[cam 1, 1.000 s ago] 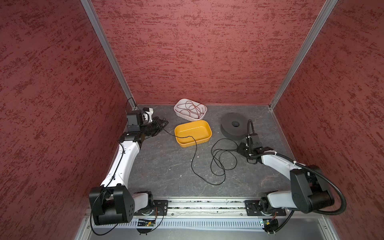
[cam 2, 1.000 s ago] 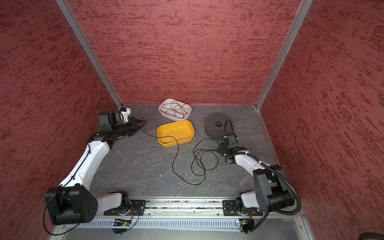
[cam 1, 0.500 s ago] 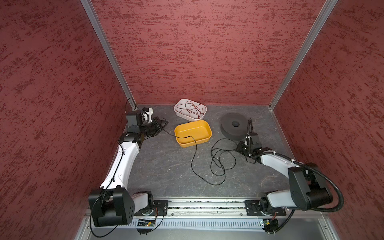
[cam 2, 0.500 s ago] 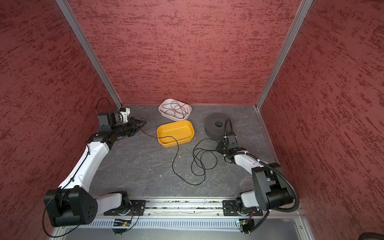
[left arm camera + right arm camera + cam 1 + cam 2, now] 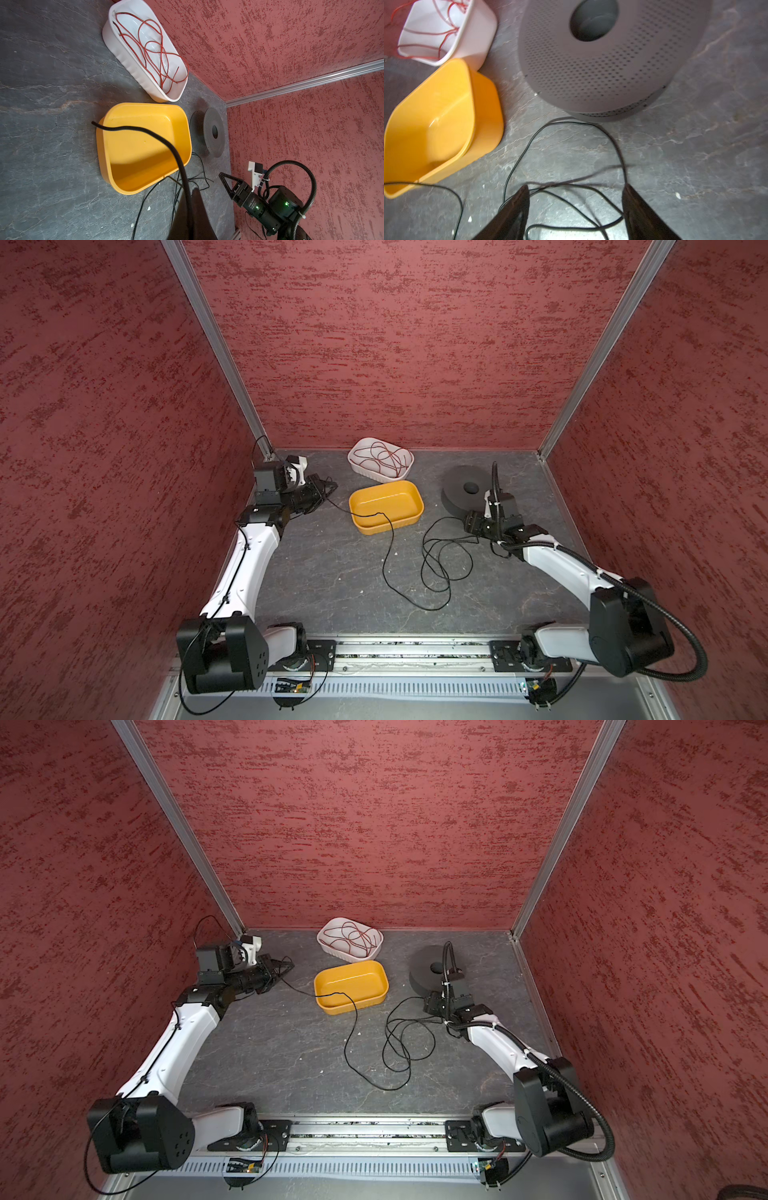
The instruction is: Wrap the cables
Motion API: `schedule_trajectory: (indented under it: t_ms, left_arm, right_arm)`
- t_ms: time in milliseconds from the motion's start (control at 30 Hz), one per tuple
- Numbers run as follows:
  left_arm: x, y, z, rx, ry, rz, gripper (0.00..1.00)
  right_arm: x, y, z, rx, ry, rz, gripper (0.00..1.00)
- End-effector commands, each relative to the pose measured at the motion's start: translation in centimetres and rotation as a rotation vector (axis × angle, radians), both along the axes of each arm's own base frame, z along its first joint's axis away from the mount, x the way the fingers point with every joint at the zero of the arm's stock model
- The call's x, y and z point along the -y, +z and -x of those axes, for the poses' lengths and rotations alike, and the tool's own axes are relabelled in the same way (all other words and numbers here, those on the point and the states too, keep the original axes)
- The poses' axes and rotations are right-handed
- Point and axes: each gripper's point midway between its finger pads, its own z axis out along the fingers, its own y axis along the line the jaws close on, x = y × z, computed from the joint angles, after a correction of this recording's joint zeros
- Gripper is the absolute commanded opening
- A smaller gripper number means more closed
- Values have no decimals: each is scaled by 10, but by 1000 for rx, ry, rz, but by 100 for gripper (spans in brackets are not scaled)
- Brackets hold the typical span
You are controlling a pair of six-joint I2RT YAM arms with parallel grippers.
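Only the right wrist view shows the right gripper [image 5: 575, 188] spread wide, black cable [image 5: 566, 122] loops between its jaws. The left gripper [image 5: 192, 191] pinches that cable.

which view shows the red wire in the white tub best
Left wrist view: the thin red wire lies close and sharp in the ribbed white plastic tub. Both top views show it small and far; the right wrist view catches only a blurred part.
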Motion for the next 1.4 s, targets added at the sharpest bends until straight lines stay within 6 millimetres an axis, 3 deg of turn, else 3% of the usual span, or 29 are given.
schedule_trajectory:
  t_ms: [0, 133, 233, 467, 600, 1033, 1367]
  left_arm:
    - [2, 10, 2, 35, -11, -16, 0]
    - [4, 9, 2, 34, -14, -16, 0]
    - [5, 8, 2, 33, -16, -17, 0]
    - [5, 10, 5, 33, -20, -24, 0]
    - [5, 9, 6, 27, -23, -31, 0]
    - [6, 8, 3, 26, -23, -27, 0]
    - [6, 5, 3, 23, -24, -30, 0]
  right_arm:
    - [-29, 22, 7, 31, 153, 44, 67]
    - [-76, 18, 25, -10, 324, 52, 61]
    - [-106, 4, 41, -57, 407, 29, 56]
    - [-141, -50, 70, -180, 480, 28, 43]
    - [-147, -63, 77, -190, 487, 42, 40]
    - [-150, -89, 61, -197, 489, 143, 35]
    - [-155, -80, 53, -162, 489, 166, 31]
